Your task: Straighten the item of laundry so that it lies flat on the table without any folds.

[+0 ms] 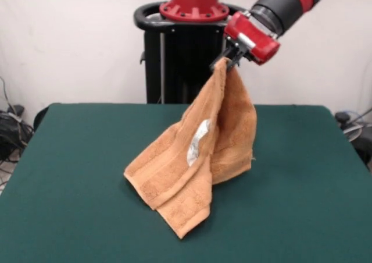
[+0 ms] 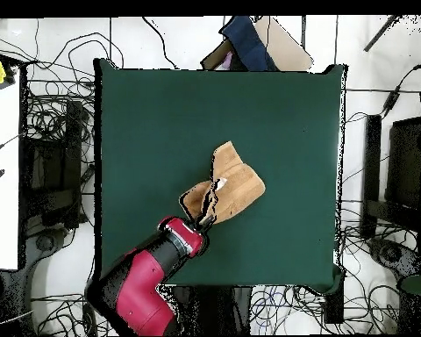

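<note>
Towel (image 1: 197, 158) corner clamped in closed gripper (image 1: 228, 59), raised; lower folds rested on table (image 1: 70, 181).

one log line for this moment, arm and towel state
gripper: shut on towel corner, raised | towel: hanging, folded, lower end on table | label: visible | flat: no

Towel (image 1: 192, 152) folds hide label (image 1: 197, 142) partly; arm (image 1: 290, 1) cut by top edge.

Pincer (image 1: 228, 61) pinching towel (image 1: 192, 164) corner, towel draping onto table (image 1: 70, 181)
</note>
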